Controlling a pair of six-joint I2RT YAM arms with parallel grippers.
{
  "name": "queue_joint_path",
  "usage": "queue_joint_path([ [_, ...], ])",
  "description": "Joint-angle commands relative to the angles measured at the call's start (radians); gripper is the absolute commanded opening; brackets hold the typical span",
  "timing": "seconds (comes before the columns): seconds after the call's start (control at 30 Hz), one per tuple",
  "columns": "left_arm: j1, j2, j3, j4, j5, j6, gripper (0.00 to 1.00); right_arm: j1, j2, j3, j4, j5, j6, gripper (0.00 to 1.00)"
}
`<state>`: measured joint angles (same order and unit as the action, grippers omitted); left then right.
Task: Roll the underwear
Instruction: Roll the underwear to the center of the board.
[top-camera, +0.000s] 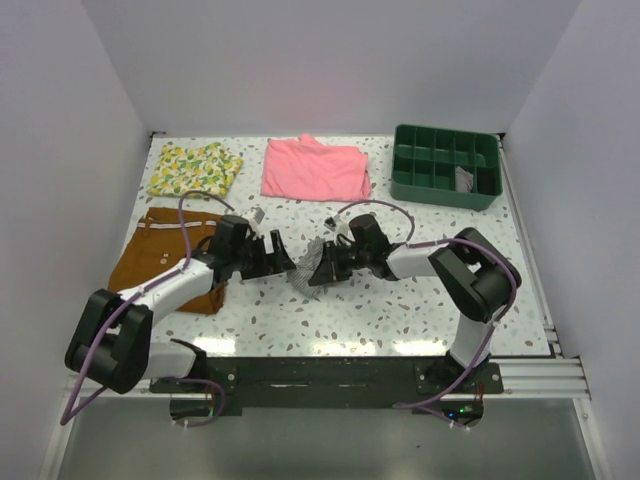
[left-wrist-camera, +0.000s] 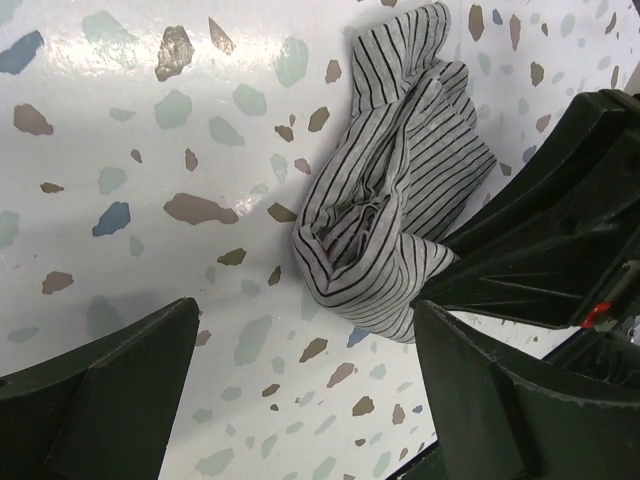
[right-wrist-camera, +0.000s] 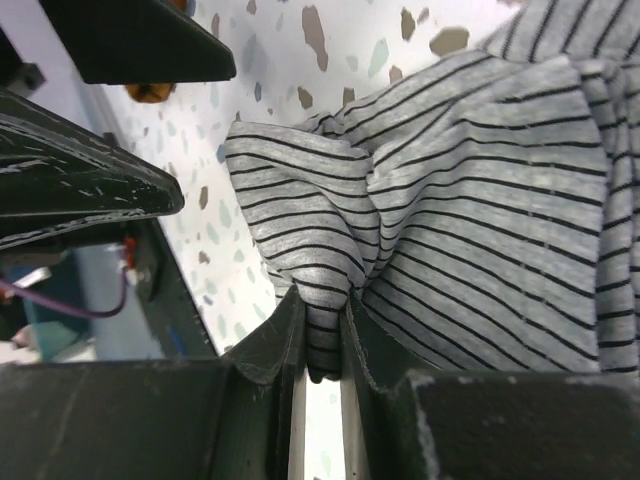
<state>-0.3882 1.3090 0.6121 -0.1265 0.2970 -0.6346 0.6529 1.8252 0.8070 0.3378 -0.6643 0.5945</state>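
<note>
The underwear is a bunched heap of grey-and-white striped knit at the middle of the table. My right gripper is shut on a fold of it; in the right wrist view the fabric is pinched between the two fingers. My left gripper is open and empty, just left of the heap; in the left wrist view its fingers stand wide apart with the underwear beyond them. No reddish waistband mark shows.
Rust-brown shorts lie under the left arm. A yellow patterned cloth and a pink folded garment lie at the back. A green divided tray stands at the back right.
</note>
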Motion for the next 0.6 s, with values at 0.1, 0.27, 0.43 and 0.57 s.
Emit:
queue_joint_path([
  [0.1, -0.003, -0.002, -0.034, 0.11, 0.054, 0.001, 0.94, -0.038, 0.054, -0.048, 0.144, -0.184, 0.16, 0.06],
  [0.27, -0.008, 0.039, -0.052, 0.218, 0.1, -0.002, 0.94, -0.041, 0.103, -0.022, 0.106, -0.164, 0.165, 0.06],
  [0.43, -0.011, 0.078, -0.087, 0.277, 0.123, -0.016, 0.91, -0.048, 0.121, -0.003, 0.027, -0.112, 0.151, 0.04],
  [0.57, -0.012, 0.113, -0.118, 0.318, 0.142, -0.031, 0.85, -0.05, 0.138, 0.014, -0.042, -0.077, 0.122, 0.03],
])
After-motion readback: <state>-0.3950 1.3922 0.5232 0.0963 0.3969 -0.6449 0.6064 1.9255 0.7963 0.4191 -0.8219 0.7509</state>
